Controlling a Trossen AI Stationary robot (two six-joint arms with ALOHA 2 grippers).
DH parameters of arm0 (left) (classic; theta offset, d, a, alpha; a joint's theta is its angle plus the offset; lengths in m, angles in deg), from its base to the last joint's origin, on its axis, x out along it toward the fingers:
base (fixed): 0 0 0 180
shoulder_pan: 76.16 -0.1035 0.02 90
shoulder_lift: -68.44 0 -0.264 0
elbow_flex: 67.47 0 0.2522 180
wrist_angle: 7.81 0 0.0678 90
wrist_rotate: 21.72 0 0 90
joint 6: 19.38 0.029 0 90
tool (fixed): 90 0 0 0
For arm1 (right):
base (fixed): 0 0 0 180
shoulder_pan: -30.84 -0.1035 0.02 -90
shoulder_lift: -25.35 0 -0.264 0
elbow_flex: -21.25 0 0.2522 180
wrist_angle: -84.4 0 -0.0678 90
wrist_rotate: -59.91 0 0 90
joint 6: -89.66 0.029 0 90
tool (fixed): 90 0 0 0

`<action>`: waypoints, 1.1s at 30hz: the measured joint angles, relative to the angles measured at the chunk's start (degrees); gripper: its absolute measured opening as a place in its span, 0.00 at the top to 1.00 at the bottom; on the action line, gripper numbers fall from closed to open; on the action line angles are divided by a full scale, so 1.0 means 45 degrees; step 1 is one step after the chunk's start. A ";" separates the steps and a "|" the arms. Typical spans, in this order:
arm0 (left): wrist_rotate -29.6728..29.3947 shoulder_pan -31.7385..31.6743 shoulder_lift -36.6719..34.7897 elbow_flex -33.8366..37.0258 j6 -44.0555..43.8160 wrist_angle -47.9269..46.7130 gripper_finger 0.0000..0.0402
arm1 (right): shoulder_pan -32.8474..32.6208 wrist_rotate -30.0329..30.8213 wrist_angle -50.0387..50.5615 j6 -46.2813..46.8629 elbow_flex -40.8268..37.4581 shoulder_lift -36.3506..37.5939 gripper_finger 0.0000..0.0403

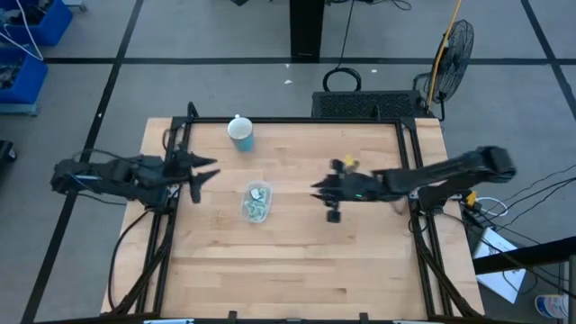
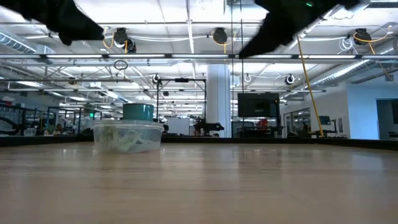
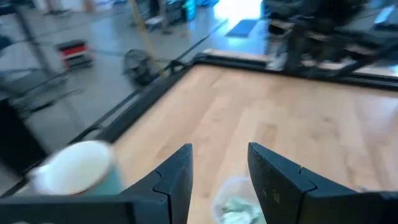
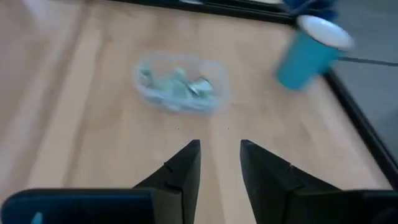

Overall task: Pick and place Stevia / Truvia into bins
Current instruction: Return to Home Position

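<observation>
Bright, even light from ceiling lamps (image 2: 219, 35) — glare in left wrist view; table (image 1: 297, 261) shadows faint.

There were one table (image 1: 297, 261), one clear container (image 1: 256, 202), one blue cup (image 1: 241, 133), one left hand (image 1: 212, 168) and one right hand (image 1: 317, 188); the sachets (image 4: 180, 84) inside were too jumbled to count.

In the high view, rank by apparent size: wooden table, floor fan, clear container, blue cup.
1. wooden table
2. floor fan
3. clear container and blue cup: nearly alike, container perhaps slightly longer
</observation>
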State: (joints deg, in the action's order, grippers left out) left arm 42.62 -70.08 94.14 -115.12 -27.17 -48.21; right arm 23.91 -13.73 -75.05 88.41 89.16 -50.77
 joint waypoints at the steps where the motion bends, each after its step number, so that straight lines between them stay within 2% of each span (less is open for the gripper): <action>1: 0.0316 0.0000 -0.0233 0.0657 0.0090 0.0755 0.60 | -0.0212 0.0439 -0.0357 0.0252 -0.0877 0.0674 0.74; 4: 0.1012 0.0003 -0.0743 0.2374 0.0097 0.2667 0.60 | -0.0673 0.0679 -0.1600 0.1057 -0.3315 0.2689 0.74; 9: 0.1146 0.0003 -0.1256 0.4261 -0.0001 0.5061 0.60 | -0.1092 0.0703 -0.3531 0.2181 -0.6578 0.5682 0.74; 15: 0.1174 -0.0032 -0.1954 0.5309 -0.0023 0.5844 0.60 | -0.1175 0.1094 -0.5398 0.2111 -0.9280 0.8684 0.74; 24: 0.2606 -0.0548 -0.3552 0.5332 0.0277 0.5246 0.60 | -0.1179 0.1073 -0.5657 0.1138 -1.1115 1.1194 0.74; 33: 0.2707 -0.0609 -0.3655 0.5733 0.0133 0.5171 0.60 | -0.1130 0.1525 -0.5631 -0.0086 -1.1627 1.1562 0.74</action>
State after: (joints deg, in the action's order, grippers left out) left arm 54.80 -72.83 77.70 -89.32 -26.57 -24.94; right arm 18.83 -6.87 -100.39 88.03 36.84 1.26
